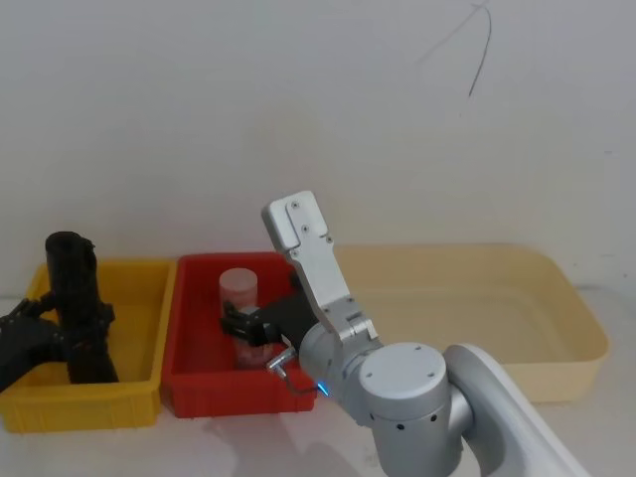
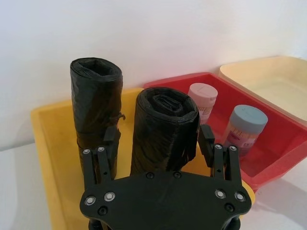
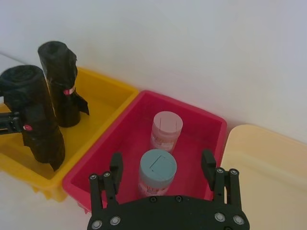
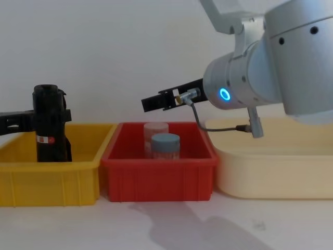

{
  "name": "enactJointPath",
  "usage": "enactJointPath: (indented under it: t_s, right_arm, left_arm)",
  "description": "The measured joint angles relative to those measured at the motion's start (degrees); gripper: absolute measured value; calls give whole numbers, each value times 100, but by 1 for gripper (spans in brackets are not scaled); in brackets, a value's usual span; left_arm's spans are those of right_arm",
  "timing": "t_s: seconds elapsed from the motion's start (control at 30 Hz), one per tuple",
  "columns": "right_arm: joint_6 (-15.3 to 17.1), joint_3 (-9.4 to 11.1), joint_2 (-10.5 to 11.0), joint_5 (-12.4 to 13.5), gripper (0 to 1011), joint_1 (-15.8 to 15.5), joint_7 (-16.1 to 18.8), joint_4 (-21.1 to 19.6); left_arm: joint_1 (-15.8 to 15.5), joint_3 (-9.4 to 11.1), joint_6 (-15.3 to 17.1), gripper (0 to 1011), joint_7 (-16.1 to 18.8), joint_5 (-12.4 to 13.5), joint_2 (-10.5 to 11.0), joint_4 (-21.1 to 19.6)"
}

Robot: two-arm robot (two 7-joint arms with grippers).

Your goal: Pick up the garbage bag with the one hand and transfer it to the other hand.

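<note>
The jaws of the left gripper (image 2: 159,138) stand apart, one on each side of the garbage bag (image 2: 165,124). One finger (image 2: 206,136) lies against the black plastic. Beside the other finger (image 2: 111,136) a thin strip of yellow shows, so the jaws are not closed on the roll. The garbage bag stands upright in the yellow bin (image 2: 48,129) at the left end of the desk (image 4: 156,224). In the chest view a narrow red-and-white label (image 4: 47,139) goes around its lower part. Whether its bottom rests on the bin floor cannot be told, because the near wall of the bin hides it. Just beside it, on the far side toward the wall, a second black roll (image 2: 96,96) stands upright in the same bin, with a loose flap at its side.

The jaws of the right gripper (image 3: 162,165) are also apart and hold nothing. This gripper hangs above the red bin (image 4: 156,177), which is in the middle of the row, and it does not touch the jars inside. From the right wrist camera a jar with a grey-blue lid (image 3: 157,167) shows between the two fingers, and a jar with a pale pink lid (image 3: 166,127) stands just behind it, farther from the robot. The right arm carries a blue ring light (image 4: 225,94). To the right of the red bin lies a wide cream tray (image 4: 270,172).
</note>
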Motion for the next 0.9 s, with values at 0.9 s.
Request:
enactJointPath:
  t_s: [0.9]
  right_arm:
    - [95,2,-415,-115,1000,403,19,1066]
  left_arm:
    - [-148,125,5,1001,-26,43,-31,177]
